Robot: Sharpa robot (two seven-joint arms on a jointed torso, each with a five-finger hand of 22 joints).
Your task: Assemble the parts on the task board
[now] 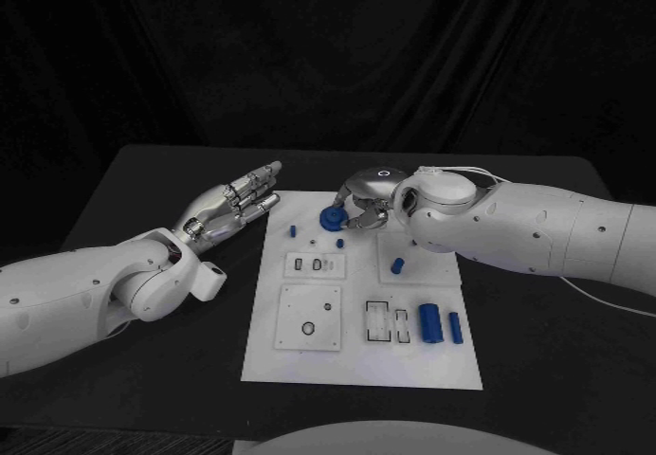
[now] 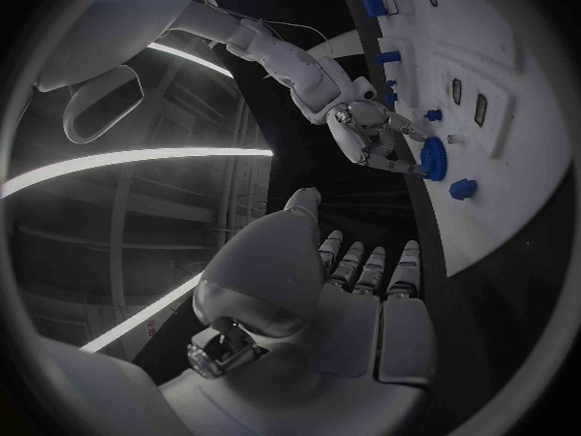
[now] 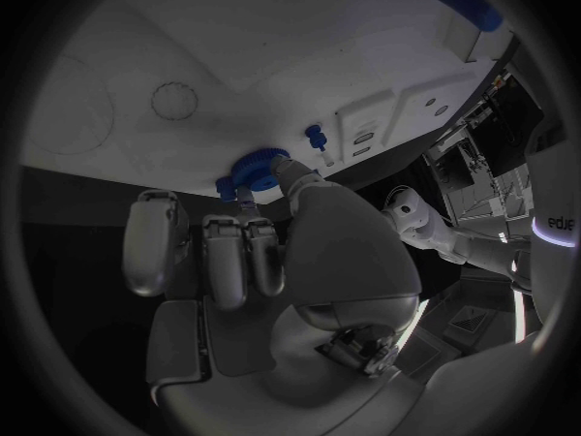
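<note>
Right hand (image 1: 367, 197) pinches a round blue disc (image 1: 331, 219) at the flat white task board (image 1: 364, 365).

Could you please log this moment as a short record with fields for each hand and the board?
left hand: open, fingers out straight, above the table beside the board's left edge, holding nothing
right hand: at the board's far end, fingers on the round blue part
task board: white, flat at table centre
other parts: two blue cylinders lying near the board's right edge
</note>
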